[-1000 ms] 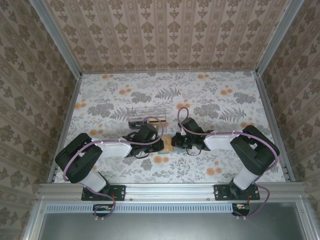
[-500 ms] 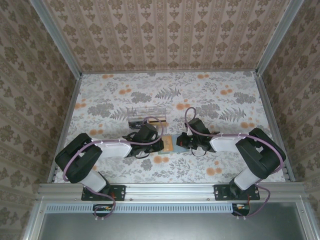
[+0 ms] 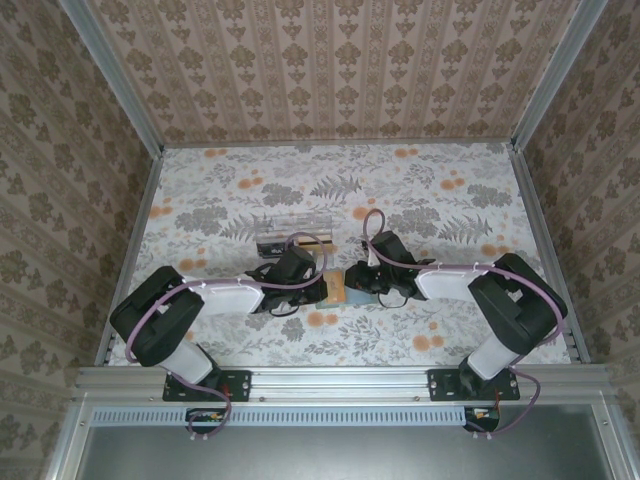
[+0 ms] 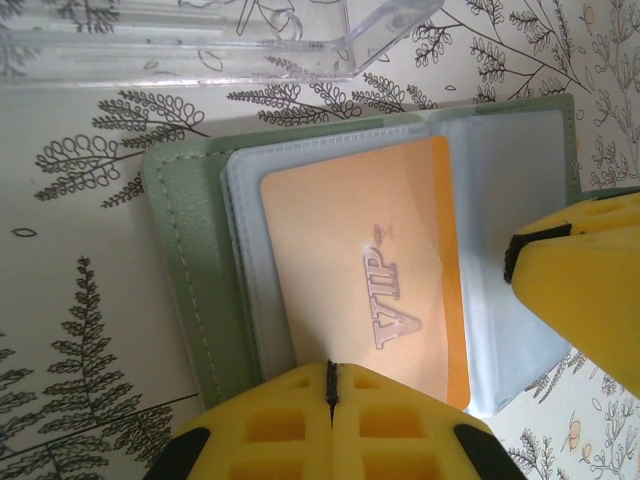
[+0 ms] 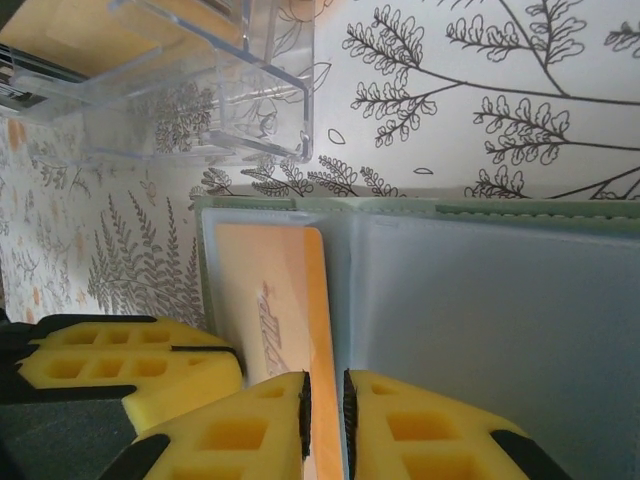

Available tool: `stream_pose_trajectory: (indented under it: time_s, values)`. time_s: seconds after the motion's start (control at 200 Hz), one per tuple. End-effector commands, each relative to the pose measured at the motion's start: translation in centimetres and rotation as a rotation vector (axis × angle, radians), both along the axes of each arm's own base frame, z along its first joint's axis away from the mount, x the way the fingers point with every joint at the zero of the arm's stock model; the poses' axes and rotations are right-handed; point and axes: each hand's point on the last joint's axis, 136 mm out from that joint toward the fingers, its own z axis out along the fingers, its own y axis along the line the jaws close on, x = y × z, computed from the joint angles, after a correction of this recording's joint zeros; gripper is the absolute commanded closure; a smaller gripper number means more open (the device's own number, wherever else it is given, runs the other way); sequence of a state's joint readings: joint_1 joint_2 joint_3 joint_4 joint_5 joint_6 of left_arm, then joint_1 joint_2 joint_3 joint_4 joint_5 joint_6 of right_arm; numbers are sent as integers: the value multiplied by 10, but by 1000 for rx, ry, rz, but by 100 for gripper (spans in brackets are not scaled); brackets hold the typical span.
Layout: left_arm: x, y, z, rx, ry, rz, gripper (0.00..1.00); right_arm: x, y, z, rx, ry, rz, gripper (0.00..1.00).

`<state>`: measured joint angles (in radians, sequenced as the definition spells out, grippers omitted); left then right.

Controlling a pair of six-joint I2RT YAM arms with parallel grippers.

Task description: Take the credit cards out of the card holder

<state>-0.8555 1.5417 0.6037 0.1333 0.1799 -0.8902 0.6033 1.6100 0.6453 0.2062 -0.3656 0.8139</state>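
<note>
Right, entries as I read them from my desk, pincers first, then outward

1) left gripper (image 4: 330,388): pads pressed flat together, with nothing between them that I can see. The tips sit at the edge of the open holder, over a short end of the card. I judge it is pinning things down, not gripping.

2) right gripper (image 5: 325,400): pads a thin slit apart, and in its wrist view a long edge of the card runs into that slit. Whether it pinches the card or only hovers over it, I cannot tell.

3) orange card (image 4: 360,270): one, embossed VIP, lying at a clear sleeve (image 4: 500,170) of the holder; in it or on it, I cannot tell. I rate it stiff, thin and smooth. It should slide once started, and it may slip from foam pads if taken by too little edge. Best hold, in my judgement, is the exposed long edge, drawn flat along the sleeve.

4) card holder (image 4: 185,280): grey-green bifold, lying open and flat on the table (image 3: 430,190), about midway between the left and right edges and nearer the near edge than the far one. I rate it soft, light and floppy at the fold. I expect it to drag along with the card unless held down on its stitched border.

5) clear plastic box (image 5: 200,110): just beyond the holder toward the far edge, apart from it, and not wanted for this job
</note>
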Motion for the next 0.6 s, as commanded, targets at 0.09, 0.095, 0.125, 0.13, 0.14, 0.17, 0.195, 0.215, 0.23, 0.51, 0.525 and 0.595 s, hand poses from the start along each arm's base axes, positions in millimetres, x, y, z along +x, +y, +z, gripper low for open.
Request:
stream_pose_trajectory:
  time_s: [0.09,0.095,0.125,0.13,0.14,0.17,0.195,0.215,0.23,0.51,0.525,0.595]
  values:
    - [-7,13,-12,65,49,6,95,-4,13,-3,2,15,57,79]
    - [-7,13,-12,64,50,6,95,-4,14,-3,3,16,58,79]
    - [-6,13,-12,63,48,7,95,-4,14,-4,0,17,61,79]
    - [-6,13,-12,64,49,7,95,-4,14,-4,0,17,61,79]
    - [-6,13,-12,64,48,6,95,-4,15,-5,-1,19,62,79]
    - [-6,12,-12,63,48,5,95,-5,15,-6,-4,23,62,79]
    - [-6,12,-12,62,49,6,95,-5,14,-7,-9,27,60,79]
    - [-7,13,-13,64,52,7,95,-5,13,-8,-13,30,59,79]
    - [-7,13,-13,64,52,8,95,-5,13,-9,-16,29,59,79]
    - [-6,11,-13,61,51,5,95,-13,16,-13,-8,55,83,75]
    - [-6,11,-13,61,51,3,95,-13,17,-13,-3,56,86,75]
    - [-6,10,-13,56,52,1,95,-15,20,-13,18,60,92,75]
